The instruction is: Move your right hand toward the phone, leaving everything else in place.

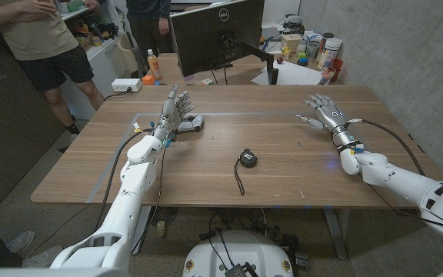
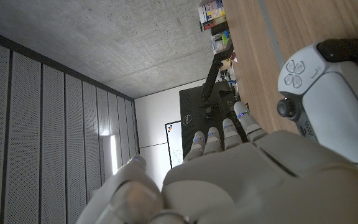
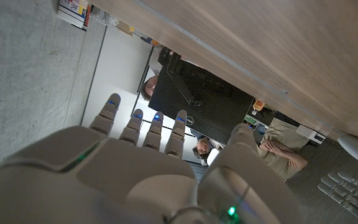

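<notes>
the wooden tabletop (image 1: 283,185) carries little, and i cannot tell a phone for certain. the right hand (image 1: 325,113) hovers near the far right corner, released, fingers spread, grasping nothing, so the reach looks barely begun. the left hand (image 1: 172,115), also released, stands beside a white controller (image 1: 194,122). the likeliest target, a small black object (image 1: 248,158) with a cord, lies mid-tabletop, well apart from the right hand.
</notes>
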`<action>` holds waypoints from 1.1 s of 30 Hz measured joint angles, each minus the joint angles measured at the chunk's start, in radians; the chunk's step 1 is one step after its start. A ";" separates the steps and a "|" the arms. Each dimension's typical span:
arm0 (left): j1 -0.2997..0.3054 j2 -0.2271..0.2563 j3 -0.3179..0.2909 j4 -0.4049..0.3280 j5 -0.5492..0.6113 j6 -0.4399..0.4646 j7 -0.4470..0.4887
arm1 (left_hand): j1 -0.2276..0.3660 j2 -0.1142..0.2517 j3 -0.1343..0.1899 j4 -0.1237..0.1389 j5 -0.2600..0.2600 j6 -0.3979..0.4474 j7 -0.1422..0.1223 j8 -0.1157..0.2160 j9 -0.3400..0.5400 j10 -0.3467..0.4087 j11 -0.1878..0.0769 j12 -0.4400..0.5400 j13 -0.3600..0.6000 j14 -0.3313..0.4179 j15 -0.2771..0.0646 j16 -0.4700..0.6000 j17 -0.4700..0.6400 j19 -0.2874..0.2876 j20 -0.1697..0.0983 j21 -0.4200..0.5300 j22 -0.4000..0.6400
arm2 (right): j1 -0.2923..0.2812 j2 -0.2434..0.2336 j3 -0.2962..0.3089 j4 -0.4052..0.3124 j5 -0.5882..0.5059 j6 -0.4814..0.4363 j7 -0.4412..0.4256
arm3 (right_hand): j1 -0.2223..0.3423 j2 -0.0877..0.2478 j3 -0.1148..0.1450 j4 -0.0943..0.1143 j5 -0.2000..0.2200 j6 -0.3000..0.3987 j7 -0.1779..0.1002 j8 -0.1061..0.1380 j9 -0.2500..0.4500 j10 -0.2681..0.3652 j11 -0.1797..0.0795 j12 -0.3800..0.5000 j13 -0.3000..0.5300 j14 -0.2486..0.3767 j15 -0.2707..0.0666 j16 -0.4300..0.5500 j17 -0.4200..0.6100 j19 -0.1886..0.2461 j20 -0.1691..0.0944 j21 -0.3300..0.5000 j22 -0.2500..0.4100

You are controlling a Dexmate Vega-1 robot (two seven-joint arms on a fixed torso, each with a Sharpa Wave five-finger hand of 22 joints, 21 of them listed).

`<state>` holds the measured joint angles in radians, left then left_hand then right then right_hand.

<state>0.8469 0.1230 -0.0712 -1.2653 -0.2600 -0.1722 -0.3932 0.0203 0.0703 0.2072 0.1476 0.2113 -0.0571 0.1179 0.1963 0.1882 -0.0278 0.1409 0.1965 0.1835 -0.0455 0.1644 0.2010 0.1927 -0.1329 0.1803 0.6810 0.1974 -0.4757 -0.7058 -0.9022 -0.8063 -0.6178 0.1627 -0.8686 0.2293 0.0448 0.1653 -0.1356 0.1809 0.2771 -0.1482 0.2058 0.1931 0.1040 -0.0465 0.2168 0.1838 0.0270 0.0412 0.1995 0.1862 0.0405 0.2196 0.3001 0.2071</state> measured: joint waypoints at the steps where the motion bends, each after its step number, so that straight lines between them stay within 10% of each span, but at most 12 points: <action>1: 0.000 0.000 0.000 0.000 0.000 0.000 0.000 | 0.000 0.000 0.000 0.000 0.000 0.000 0.000 0.000 0.000 0.000 0.000 0.000 0.000 0.000 0.000 0.000 0.000 0.000 0.000 -0.001 0.000 | 0.000 0.000 0.001 0.001 0.004 -0.005 0.002 | 0.000 0.000 0.000 0.000 0.000 0.000 0.000 0.000 0.000 0.000 0.000 0.000 0.000 0.000 0.000 0.000 0.000 0.000 0.000 0.000 0.000; 33: -0.018 0.002 0.007 0.020 0.002 -0.003 -0.002 | 0.000 0.000 0.000 0.000 0.000 0.000 0.000 0.000 0.000 0.000 0.000 0.000 0.000 0.000 0.000 0.000 0.000 0.000 0.000 -0.001 0.000 | 0.069 0.045 -0.070 0.251 0.081 -0.016 0.013 | -0.004 -0.004 0.000 0.000 0.000 -0.008 0.000 0.000 0.000 -0.004 0.004 0.000 0.000 0.000 0.000 0.000 0.000 0.015 -0.007 0.000 -0.003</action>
<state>0.8285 0.1250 -0.0646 -1.2449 -0.2581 -0.1756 -0.3952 0.0203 0.0703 0.2072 0.1476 0.2113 -0.0571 0.1179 0.1963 0.1882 -0.0278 0.1409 0.1965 0.1835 -0.0455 0.1644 0.2010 0.1927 -0.1329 0.1803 0.6804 0.1974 -0.4070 -0.6610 -0.9718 -0.5554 -0.5367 0.1464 -0.8558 0.2254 0.0410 0.1654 -0.1355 0.1809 0.2694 -0.1483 0.2058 0.1929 0.0999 -0.0425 0.2169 0.1838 0.0268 0.0412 0.1995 0.1863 0.0551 0.2124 0.3001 0.2045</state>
